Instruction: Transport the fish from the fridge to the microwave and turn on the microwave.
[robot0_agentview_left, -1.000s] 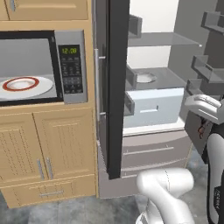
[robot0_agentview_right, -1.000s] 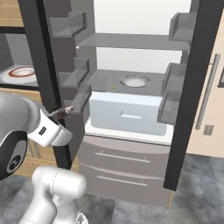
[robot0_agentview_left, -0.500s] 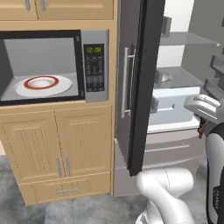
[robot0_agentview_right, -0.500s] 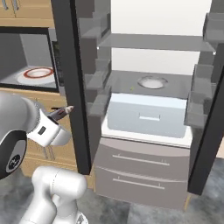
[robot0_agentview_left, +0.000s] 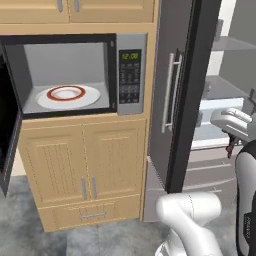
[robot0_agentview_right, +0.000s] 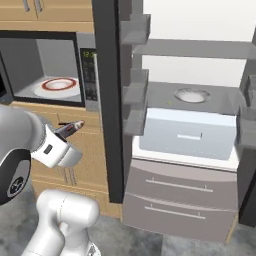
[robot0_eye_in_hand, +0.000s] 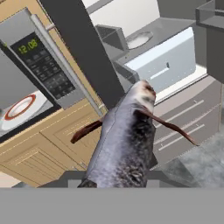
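The fish (robot0_eye_in_hand: 127, 144) is grey with reddish fins. It juts up from the bottom of the hand view and hides the fingertips. My gripper (robot0_agentview_right: 69, 130) is shut on it and holds it in the air in front of the tan cabinets, left of the fridge's open dark door (robot0_agentview_right: 111, 95). In the right base view the fish (robot0_agentview_right: 73, 127) is a small dark shape at the hand. The microwave (robot0_agentview_left: 131, 75) stands open, its black door (robot0_agentview_left: 7, 130) swung out to the left. Its keypad and green clock lie to the right of the cavity.
A white plate with a red ring (robot0_agentview_left: 67, 95) lies inside the microwave. Tan cabinet doors (robot0_agentview_left: 85, 165) sit below it. The open fridge shows a pale drawer (robot0_agentview_right: 187, 132), a bowl (robot0_agentview_right: 191, 95) on the shelf above, door bins (robot0_agentview_right: 136, 85) and grey lower drawers (robot0_agentview_right: 180, 197).
The whole picture has shifted right as the base drove left, so the microwave is nearer the middle and the fridge interior has slid aside. The fish stays in the gripper.
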